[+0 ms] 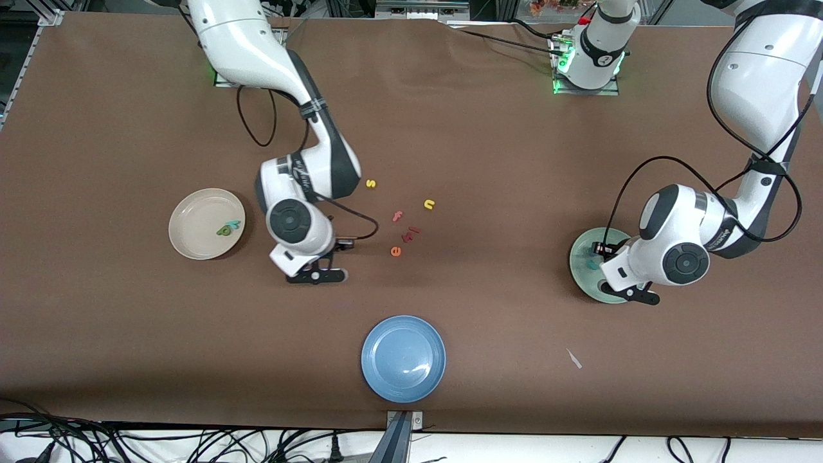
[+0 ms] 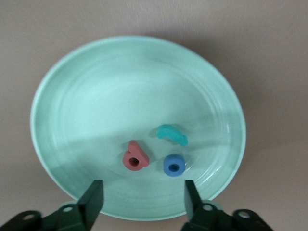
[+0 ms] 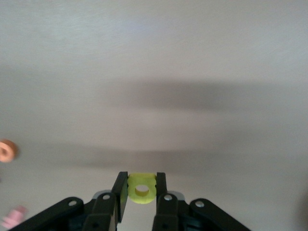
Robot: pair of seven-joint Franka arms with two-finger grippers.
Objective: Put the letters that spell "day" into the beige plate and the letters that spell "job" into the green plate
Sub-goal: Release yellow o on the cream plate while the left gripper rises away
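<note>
Brown table, two arms, three plates

Front view: the beige plate (image 1: 207, 223) near the right arm's end holds the green "d" (image 1: 224, 230) and the teal "y" (image 1: 234, 224); the right gripper (image 1: 316, 275) is over bare table beside it, and the left gripper (image 1: 633, 294) is over the green plate (image 1: 584, 260). Left wrist view: the left claw is open and empty over the pink-red "b" (image 2: 135, 157), blue "o" (image 2: 174, 165) and teal "j" (image 2: 172, 134) in the plate. Right wrist view: the right claw pinches the yellow "a" (image 3: 141, 188).

A robotics lab: 2 white Franka arms (image 1: 276, 58) bolted to a brown-covered table (image 1: 488, 148), aluminium framing (image 1: 26, 51) at its edge and loose cables (image 1: 193, 444) below.
</note>
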